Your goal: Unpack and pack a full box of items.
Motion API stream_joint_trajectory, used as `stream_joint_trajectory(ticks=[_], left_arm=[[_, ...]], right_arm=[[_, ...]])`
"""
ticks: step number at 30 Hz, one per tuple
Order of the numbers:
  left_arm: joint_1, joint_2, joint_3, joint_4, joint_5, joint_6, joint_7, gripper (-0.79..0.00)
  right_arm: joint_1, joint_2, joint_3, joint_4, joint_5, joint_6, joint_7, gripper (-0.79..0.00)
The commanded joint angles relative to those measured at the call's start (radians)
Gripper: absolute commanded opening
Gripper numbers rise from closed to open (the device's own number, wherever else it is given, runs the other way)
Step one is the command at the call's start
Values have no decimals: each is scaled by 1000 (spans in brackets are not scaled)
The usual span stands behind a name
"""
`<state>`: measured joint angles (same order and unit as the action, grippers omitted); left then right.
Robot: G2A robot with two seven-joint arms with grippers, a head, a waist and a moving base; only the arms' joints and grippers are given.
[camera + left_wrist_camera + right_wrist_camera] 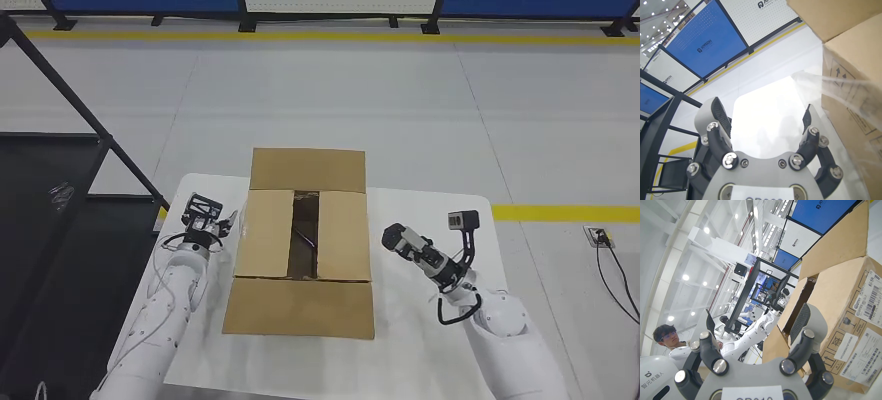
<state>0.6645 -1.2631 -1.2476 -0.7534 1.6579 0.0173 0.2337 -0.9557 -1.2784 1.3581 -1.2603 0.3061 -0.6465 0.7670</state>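
Because the box sits mid-desk with its inner flaps nearly shut, the left hand and right hand hang either side of it, both spread wide and empty, seemingly ready to part them.

Cardboard box, flaps part-open, mid-table

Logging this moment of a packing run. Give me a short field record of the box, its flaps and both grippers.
box: cardboard, on the white table, between the arms
flaps: near and far ones folded outward; two side ones lying almost shut, dark gap between
contents: too dark to tell
left gripper: open, empty, beside the box
right gripper: open, empty, beside the box
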Motion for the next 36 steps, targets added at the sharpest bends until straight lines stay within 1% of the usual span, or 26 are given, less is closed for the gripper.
stream_joint_trajectory(ticks=[1,9,16,21,25,31,36], left_arm=[[-29,-7,14,46,-4,-6,20,0],[-111,-36,80,187,29,3,67,0],[-149,-57,101,259,3,5,110,0],[-160,-65,99,282,-33,0,146,0],[-163,-66,86,290,-63,15,175,0],[-159,-60,47,285,-128,32,213,0],[-138,-50,18,263,-158,48,241,0]], right_arm=[[-7,2,2,-10,-4,2,-7,0],[-52,9,15,-59,-23,6,-46,0],[-80,13,18,-89,-31,10,-67,0],[-85,16,16,-98,-36,13,-76,0],[-84,17,12,-97,-36,12,-77,0],[-74,19,6,-81,-24,7,-71,0],[-64,21,3,-68,-12,-1,-63,0]])
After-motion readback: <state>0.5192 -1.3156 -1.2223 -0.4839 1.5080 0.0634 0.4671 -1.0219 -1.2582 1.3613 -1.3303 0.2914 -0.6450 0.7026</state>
